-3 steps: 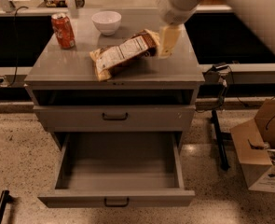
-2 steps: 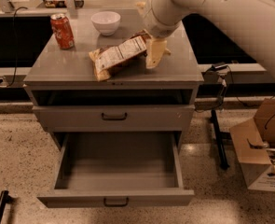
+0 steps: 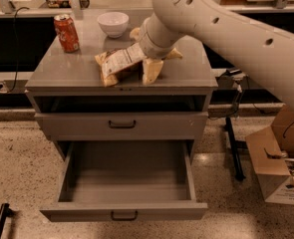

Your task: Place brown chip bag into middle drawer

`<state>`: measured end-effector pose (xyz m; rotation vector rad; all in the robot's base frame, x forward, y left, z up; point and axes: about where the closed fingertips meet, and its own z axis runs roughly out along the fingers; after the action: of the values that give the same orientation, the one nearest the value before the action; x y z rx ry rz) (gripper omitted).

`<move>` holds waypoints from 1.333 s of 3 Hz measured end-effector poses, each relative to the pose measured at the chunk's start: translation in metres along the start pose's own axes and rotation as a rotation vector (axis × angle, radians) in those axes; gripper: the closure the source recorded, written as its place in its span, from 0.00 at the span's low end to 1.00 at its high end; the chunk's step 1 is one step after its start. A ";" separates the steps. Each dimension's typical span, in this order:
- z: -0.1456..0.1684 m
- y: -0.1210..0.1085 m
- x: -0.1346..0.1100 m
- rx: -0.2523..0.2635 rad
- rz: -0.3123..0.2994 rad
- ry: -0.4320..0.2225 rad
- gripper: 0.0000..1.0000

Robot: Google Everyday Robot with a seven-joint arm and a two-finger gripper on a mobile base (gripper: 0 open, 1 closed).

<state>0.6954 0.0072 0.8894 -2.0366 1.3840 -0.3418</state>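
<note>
Your white arm point(image 3: 236, 34) reached in from the upper right as the camera saw it, over the grey cabinet point(image 3: 57, 76), and your gripper point(image 3: 153, 67) sat low over the front middle of the cabinet's top. Straight below the gripper and nearer the camera, the middle drawer point(image 3: 126, 183) stood pulled fully out, nothing lying across its opening. The upper drawer point(image 3: 151, 125), between gripper and open drawer, was closed. A cardboard box point(image 3: 273, 171) stood on the floor well off to the right of the gripper. Behind it and to its left, a white bowl point(image 3: 112, 24) stood near, and a red soda can point(image 3: 67, 33) farther out. The brown chip bag point(image 3: 117, 63) lay label-up on the top, touching the gripper on its left. The gripper was mostly open and did not yet grip the bag; you could not tell whether it was closing.
</note>
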 end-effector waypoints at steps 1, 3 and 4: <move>0.023 0.014 0.003 -0.012 -0.001 -0.034 0.41; 0.023 0.004 0.004 0.045 -0.028 -0.098 0.89; -0.011 -0.018 0.006 0.105 0.001 -0.164 1.00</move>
<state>0.7052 0.0022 0.9086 -1.9325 1.2413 -0.2368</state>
